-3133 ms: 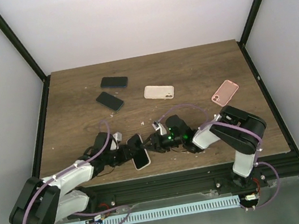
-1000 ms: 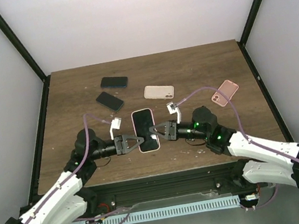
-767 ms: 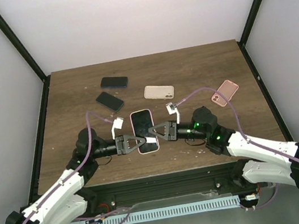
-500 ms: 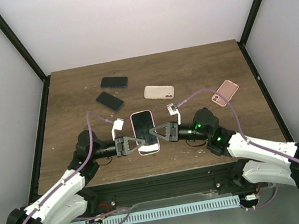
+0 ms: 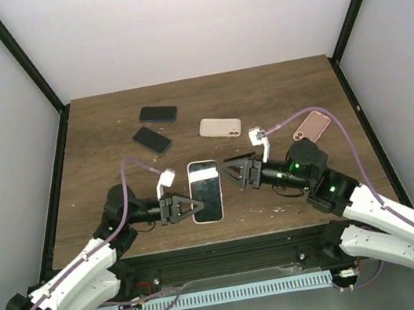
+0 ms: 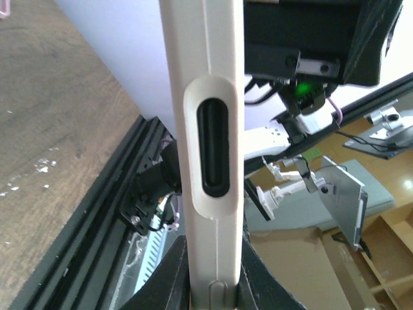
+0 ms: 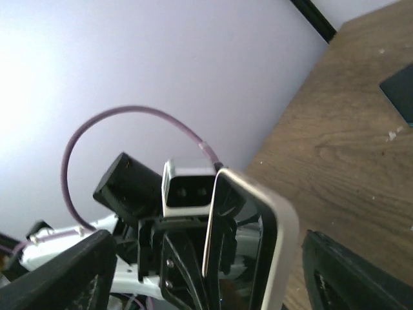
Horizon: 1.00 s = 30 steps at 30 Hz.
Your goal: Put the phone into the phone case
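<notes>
A phone with a black screen sits in a pale cream case (image 5: 205,191) and is held up above the table's near middle. My left gripper (image 5: 190,205) is shut on the case's left long edge. In the left wrist view the cream edge (image 6: 213,129) with its dark slot stands between my fingers (image 6: 164,284). My right gripper (image 5: 236,174) is open and empty, just right of the phone and apart from it. In the right wrist view the cased phone (image 7: 274,226) stands ahead of my spread fingers (image 7: 71,271).
Two dark phones (image 5: 158,113) (image 5: 152,139) lie at the back left. A cream case or phone (image 5: 220,126) lies at the back middle, and a pink case (image 5: 311,127) at the right. The brown table (image 5: 99,173) ends at a black frame rail along the near edge.
My right gripper has let go of the cased phone and drawn back to the right. My left gripper still holds it, shifted slightly toward the near edge.
</notes>
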Motion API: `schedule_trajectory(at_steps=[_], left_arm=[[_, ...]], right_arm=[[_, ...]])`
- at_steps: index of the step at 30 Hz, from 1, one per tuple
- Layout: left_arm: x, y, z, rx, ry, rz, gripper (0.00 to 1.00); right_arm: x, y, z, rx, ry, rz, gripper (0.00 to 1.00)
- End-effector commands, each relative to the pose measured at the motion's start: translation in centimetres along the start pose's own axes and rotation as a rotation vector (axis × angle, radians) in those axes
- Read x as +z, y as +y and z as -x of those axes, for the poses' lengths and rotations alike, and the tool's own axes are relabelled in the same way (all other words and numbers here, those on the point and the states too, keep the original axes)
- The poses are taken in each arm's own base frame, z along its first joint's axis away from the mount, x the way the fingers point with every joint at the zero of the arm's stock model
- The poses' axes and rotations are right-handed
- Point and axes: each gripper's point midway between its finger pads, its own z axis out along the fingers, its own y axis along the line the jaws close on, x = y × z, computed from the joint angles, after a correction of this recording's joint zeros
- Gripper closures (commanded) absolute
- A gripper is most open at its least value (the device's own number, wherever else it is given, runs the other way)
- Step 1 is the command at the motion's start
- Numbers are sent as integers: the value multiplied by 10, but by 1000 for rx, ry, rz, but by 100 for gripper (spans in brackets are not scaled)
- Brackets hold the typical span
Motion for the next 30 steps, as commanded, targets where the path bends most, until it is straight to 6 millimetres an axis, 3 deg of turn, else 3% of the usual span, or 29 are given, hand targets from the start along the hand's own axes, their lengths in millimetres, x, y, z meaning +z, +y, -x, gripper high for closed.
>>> schedule_trajectory(at_steps=[1, 3, 6, 10, 15, 21, 23, 25, 30], left_arm=[[9, -32, 1, 145, 35, -89, 100], [14, -35, -2, 149, 66, -100, 100], [19, -41, -3, 154, 88, -126, 100], [20, -45, 3, 164, 77, -134, 100], [21, -50, 8, 177, 75, -138, 100], [22, -54, 10, 196, 82, -142, 100], [21, -52, 8, 196, 79, -132, 100], [21, -50, 8, 185, 81, -125, 100], [23, -47, 11, 181, 81, -101, 100]], right_arm=[[-3, -15, 4, 27, 10, -128, 16], [2, -4, 7, 26, 29, -88, 14], [7, 15, 7, 16, 59, 12, 19], [2, 25, 3, 31, 61, 80, 39], [-10, 23, -8, 37, 60, 101, 58], [-23, 22, -14, 41, 73, 75, 61], [-27, 21, -14, 48, 63, 67, 74], [-30, 18, -14, 62, 49, 51, 97], [-34, 26, -7, 47, 23, 67, 99]])
